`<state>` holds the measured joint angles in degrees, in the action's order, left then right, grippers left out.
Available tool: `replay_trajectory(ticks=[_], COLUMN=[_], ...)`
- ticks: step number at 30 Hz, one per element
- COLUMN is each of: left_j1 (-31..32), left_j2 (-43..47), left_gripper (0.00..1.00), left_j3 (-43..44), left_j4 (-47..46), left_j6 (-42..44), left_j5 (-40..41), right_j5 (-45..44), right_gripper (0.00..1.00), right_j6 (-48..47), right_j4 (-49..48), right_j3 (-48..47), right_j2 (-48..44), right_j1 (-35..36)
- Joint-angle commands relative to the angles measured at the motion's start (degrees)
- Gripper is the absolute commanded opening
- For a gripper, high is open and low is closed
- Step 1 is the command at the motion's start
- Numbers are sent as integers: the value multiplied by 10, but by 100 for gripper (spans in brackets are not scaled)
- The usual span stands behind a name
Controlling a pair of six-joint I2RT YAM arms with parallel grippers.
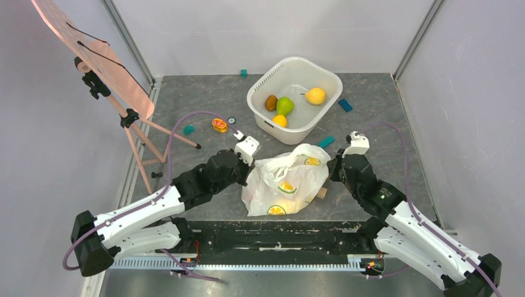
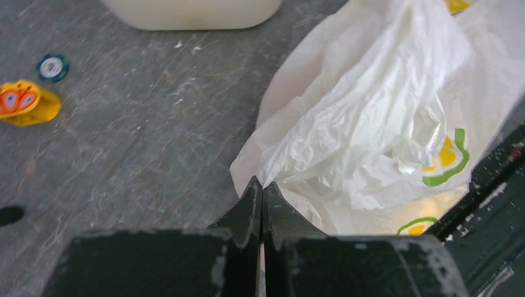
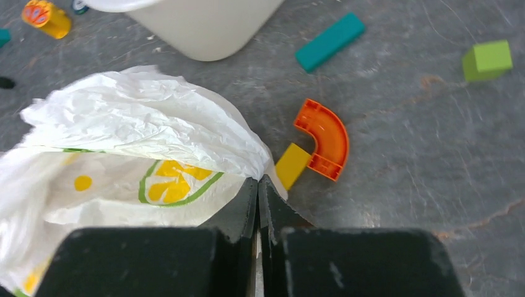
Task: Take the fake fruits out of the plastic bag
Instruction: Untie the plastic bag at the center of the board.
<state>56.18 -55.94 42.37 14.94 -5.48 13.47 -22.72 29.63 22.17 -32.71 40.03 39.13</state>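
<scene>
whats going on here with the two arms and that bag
Both arms are working on the plastic bag lying between them. The left claw is pinched shut on the bag's left edge and the right claw is shut on its right edge. Four fake fruits sit in the white tub behind the bag. The bag is crumpled, and I cannot tell whether any fruit is inside it.

The left gripper (image 2: 260, 187) is pressing its jaws together at the plastic bag's (image 2: 371, 111) crinkled edge, seemingly pinching the film, while a yellow toy (image 2: 25, 104) is lying on the grey surface (image 2: 142, 136).
</scene>
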Motion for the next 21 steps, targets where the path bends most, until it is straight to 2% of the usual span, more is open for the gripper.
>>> replay_trajectory(ticks=[1,8,11,13,16,18,21], left_j1=[-38,-58,-63,-63,-63,-63,-63], left_j2=[42,60,60,61,59,52,37], left_gripper=[2,2,2,2,2,2,2], left_j3=[-29,-38,-40,-44,-40,-31,-15], left_j4=[9,30,18,-3,-24,-28,-26], left_j6=[-78,-104,-100,-89,-74,-63,-52], left_j5=[55,95,76,42,-4,-23,-40], right_j5=[-61,-92,-84,-22,82,154,234], right_gripper=[0,0,1,21,58,68,75], right_j6=[77,119,95,3,-148,-249,-363], right_j4=[5,25,9,-60,-130,-161,-195], right_j3=[36,68,74,86,83,75,64], right_j2=[-36,-97,-120,-134,-129,-112,-91], right_j1=[-13,-13,-13,-13,-13,-13,-13])
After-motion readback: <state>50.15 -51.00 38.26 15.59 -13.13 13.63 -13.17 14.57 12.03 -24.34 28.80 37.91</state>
